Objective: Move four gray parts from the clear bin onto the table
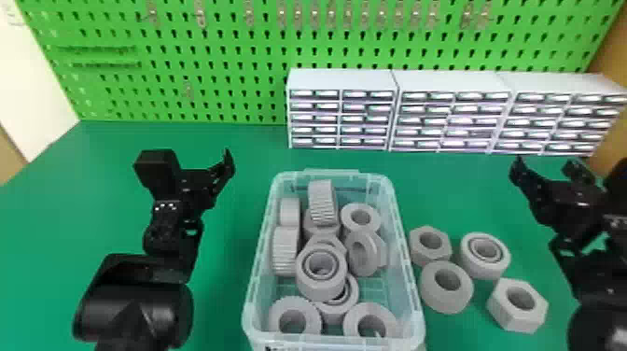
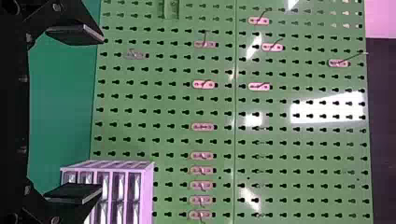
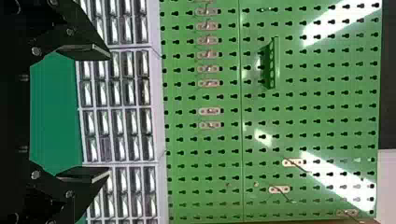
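The clear bin [image 1: 415, 308] holds several gray parts [image 1: 321, 270], piled loosely. On the table to its right lie more gray parts: two hex nuts [image 1: 518, 305] and two round rings [image 1: 446, 287]. Left of the bin and above the table is my left gripper [image 1: 198, 161]; the left wrist view shows that gripper [image 2: 74, 114] open, nothing between its fingers. My right gripper [image 1: 543, 165] is at the right, beyond the loose parts, and in the right wrist view the gripper [image 3: 86, 113] stands open and holds nothing.
White drawer cabinets [image 1: 343, 112] line the back right of the green table [image 1: 107, 186]. Behind them rises a green pegboard [image 1: 224, 60] with small metal hooks. Both arms flank the bin.
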`<state>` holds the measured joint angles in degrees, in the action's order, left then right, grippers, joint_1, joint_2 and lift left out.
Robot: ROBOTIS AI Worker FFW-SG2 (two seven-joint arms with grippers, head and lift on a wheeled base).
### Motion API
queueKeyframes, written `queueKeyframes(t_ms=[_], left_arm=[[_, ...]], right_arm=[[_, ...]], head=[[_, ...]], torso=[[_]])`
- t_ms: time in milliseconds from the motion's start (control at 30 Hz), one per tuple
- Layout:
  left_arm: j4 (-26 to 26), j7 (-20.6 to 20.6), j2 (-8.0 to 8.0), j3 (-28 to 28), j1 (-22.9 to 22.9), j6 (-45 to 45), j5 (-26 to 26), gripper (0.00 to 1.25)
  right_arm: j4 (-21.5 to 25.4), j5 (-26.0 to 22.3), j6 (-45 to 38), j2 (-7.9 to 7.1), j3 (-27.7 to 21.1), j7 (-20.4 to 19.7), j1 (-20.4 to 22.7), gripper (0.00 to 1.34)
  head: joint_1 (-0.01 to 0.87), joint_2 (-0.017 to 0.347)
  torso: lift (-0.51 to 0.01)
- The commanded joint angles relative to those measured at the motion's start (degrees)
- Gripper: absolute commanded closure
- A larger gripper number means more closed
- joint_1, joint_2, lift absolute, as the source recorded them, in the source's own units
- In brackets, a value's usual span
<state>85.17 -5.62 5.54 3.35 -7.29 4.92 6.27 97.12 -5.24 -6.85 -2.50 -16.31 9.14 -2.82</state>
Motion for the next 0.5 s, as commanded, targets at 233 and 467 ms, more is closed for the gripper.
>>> queueKeyframes(t_ms=[233, 467], left_arm=[[0.0, 0.0, 0.0, 0.35, -0.53, 0.0, 0.32, 0.16], [0.0, 0.0, 0.0, 0.7, -0.53, -0.35, 0.5, 0.16]], right_arm=[[0.0, 0.32, 0.0, -0.22, -0.39, 0.0, -0.26, 0.4], [0.0, 0.32, 0.0, -0.22, -0.39, 0.0, -0.17, 0.4]], head=[[0.693, 0.072], [0.693, 0.072]], torso=[[-0.052], [-0.052]])
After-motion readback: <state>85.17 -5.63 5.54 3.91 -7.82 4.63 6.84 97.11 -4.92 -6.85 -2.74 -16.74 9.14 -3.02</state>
